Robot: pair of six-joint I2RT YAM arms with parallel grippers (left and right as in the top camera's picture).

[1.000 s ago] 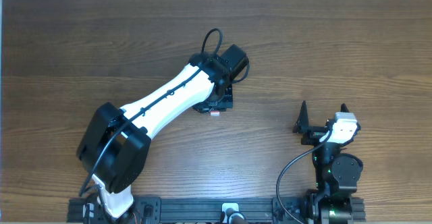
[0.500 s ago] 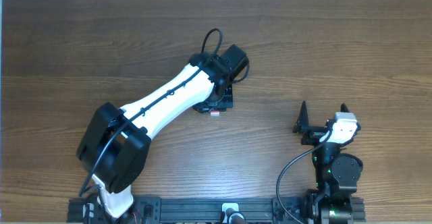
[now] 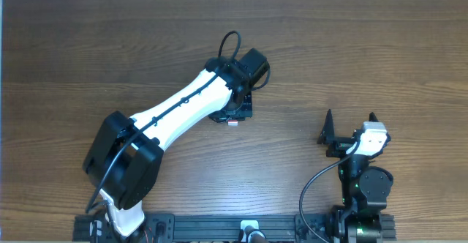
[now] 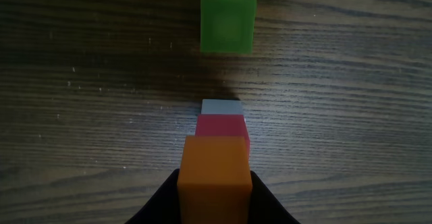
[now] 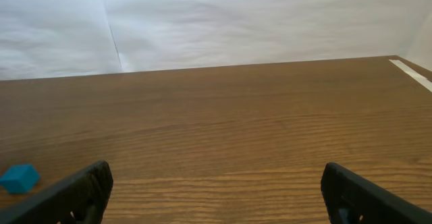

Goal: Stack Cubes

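Note:
In the left wrist view my left gripper is shut on an orange cube, one dark finger on each side of it. The orange cube sits on top of a red cube, and a pale grey cube shows below that. A green cube lies on the wood a short way beyond the stack. In the top view the left gripper is near the table's middle, with a bit of the red cube showing at its edge. My right gripper stands open near its base, holding nothing.
A blue cube lies on the wooden table far off to one side in the right wrist view. A white wall rises behind the table's far edge. The left arm's white link crosses the table diagonally.

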